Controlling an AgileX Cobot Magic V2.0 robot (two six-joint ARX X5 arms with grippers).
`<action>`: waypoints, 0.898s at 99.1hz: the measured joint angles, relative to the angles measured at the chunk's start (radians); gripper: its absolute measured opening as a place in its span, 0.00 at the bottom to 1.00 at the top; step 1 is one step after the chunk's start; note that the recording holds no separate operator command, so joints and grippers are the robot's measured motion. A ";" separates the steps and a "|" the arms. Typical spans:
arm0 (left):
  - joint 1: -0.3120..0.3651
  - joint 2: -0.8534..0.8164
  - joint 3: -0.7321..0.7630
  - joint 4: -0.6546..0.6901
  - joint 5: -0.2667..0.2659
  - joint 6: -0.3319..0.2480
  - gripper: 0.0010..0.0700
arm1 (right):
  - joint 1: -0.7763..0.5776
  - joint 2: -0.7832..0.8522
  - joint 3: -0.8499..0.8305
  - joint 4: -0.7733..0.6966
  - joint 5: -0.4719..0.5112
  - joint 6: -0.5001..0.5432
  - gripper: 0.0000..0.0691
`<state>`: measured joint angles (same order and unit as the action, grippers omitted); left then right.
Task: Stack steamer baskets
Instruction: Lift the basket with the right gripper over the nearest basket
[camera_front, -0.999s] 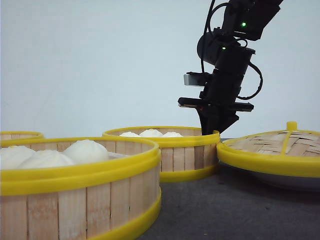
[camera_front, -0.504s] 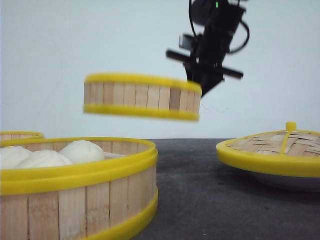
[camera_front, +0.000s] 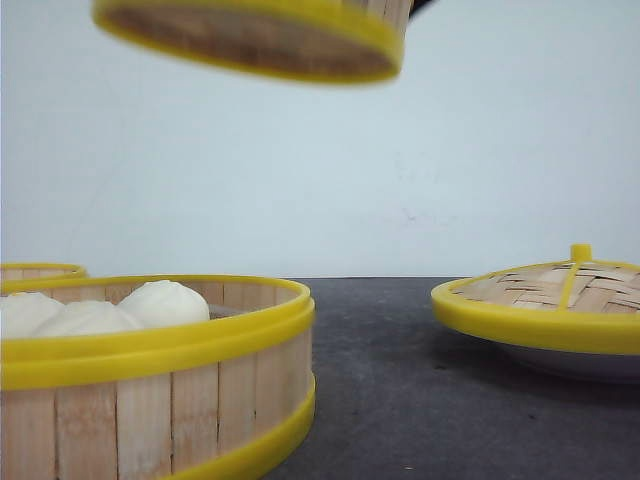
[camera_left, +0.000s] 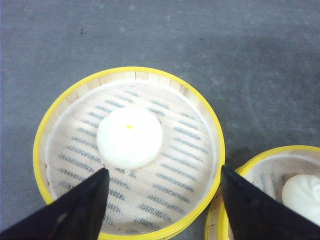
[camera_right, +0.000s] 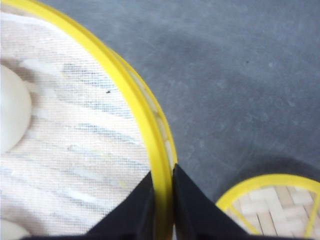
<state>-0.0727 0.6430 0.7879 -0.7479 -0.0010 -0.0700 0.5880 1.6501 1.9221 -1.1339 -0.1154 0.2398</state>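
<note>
R gripper (camera_right: 161, 200) pinches rim of lifted basket (camera_front: 255, 35), high above table, far-centre. L gripper (camera_left: 162, 200) spread wide, empty, over one-bun basket (camera_left: 129, 150). Keep lifted basket level so buns stay put; centre over near-left basket (camera_front: 150, 380) w/ rims aligned, then lower.

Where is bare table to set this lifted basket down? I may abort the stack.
Bare grey table lies between the near steamer basket and the domed lid. The left side is crowded: two baskets sit close together under the open left gripper. The right gripper holds the raised basket by its rim.
</note>
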 joint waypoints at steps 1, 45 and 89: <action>0.000 0.000 0.000 0.000 0.000 0.000 0.61 | 0.006 -0.005 0.000 -0.005 0.006 0.000 0.03; 0.000 0.000 0.000 0.000 0.000 0.000 0.61 | 0.228 -0.031 -0.146 0.008 0.097 -0.006 0.03; 0.000 0.000 0.000 0.000 0.000 0.000 0.61 | 0.243 -0.022 -0.440 0.291 0.022 -0.007 0.03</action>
<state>-0.0727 0.6430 0.7879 -0.7483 -0.0013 -0.0700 0.8310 1.6283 1.4818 -0.8425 -0.0933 0.2329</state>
